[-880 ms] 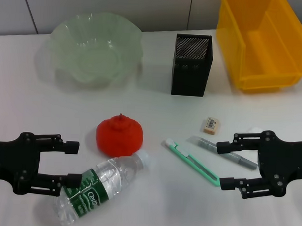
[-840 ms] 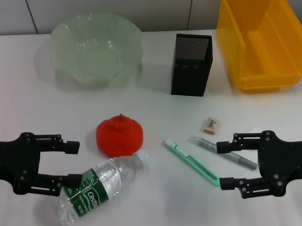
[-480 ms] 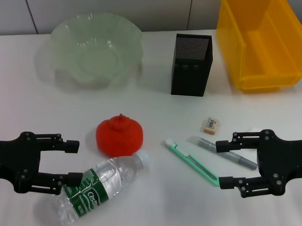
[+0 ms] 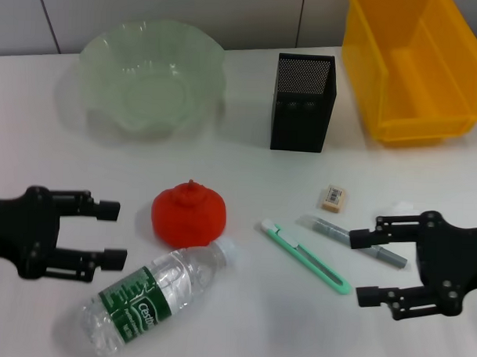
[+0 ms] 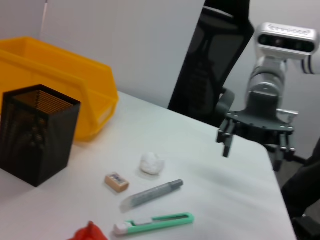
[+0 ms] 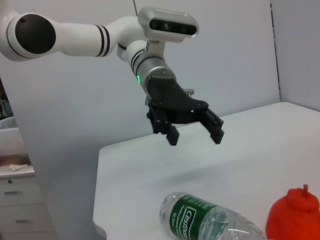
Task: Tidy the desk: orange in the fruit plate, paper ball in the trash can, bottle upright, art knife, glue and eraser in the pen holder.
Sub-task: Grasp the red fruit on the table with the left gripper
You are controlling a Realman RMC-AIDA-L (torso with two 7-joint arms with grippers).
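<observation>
Bottle lies on its side near the front of the white worktop, its white cap touching or just beside the orange, a bright orange-red fruit with a small stem that sits apart from the pale green plate at the back left. The left end effector hovers just left of the bottle with its two black fingers spread wide, holding nothing; the right wrist view shows it clear of the surface above the bottle. The right end effector hangs at the front right, its fingers likewise spread and empty, its upper finger over the middle of the grey glue stick. Beside the glue lies the green art knife, running diagonally toward the right end effector. The tan eraser rests just behind the glue, and the white paper ball sits near it, mostly hidden behind the right end effector in the head view. The black mesh holder stands upright at the back centre, with the yellow bin to its right.
</observation>
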